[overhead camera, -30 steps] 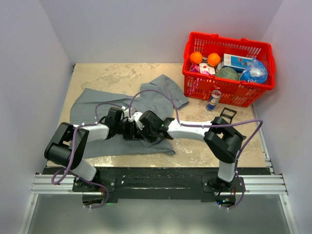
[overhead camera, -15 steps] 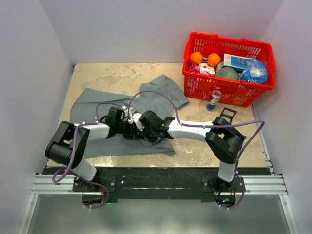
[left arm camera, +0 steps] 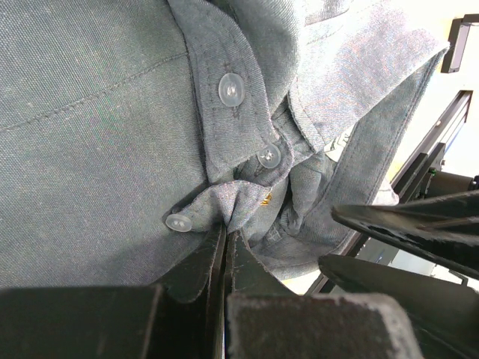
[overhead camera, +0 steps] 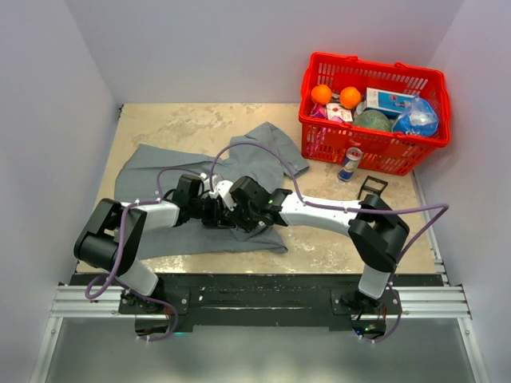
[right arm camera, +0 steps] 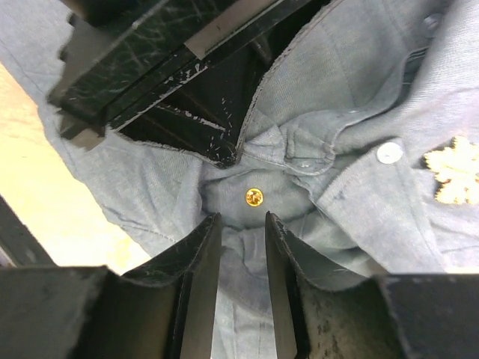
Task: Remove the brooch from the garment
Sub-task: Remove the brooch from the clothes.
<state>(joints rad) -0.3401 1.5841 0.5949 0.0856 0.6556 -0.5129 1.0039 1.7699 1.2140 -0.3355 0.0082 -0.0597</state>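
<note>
The garment [overhead camera: 152, 171] is a grey button-front shirt spread over the left half of the table, bunched at its near right part. My left gripper [overhead camera: 212, 209] [left arm camera: 226, 232] is shut on a pinched fold of the garment [left arm camera: 97, 112] beside a white button [left arm camera: 178, 222]. My right gripper [overhead camera: 231, 211] [right arm camera: 241, 218] faces it from the right, open, with only cloth between its jaws. Just beyond its tips a small round gold stud [right arm camera: 254, 197] sits in the puckered garment [right arm camera: 359, 75]. The brooch [right arm camera: 453, 179], a gold snowflake shape, lies on the cloth at the right edge.
A red basket [overhead camera: 369, 153] holding two oranges [overhead camera: 335, 95], a box and other goods stands at the far right. A drink can [overhead camera: 349, 164] stands in front of it, with a small black frame [overhead camera: 372, 186] nearby. Grey walls close the sides.
The right arm's elbow has swung to the right and its wrist has risen slightly. The left arm still holds the same fold.
</note>
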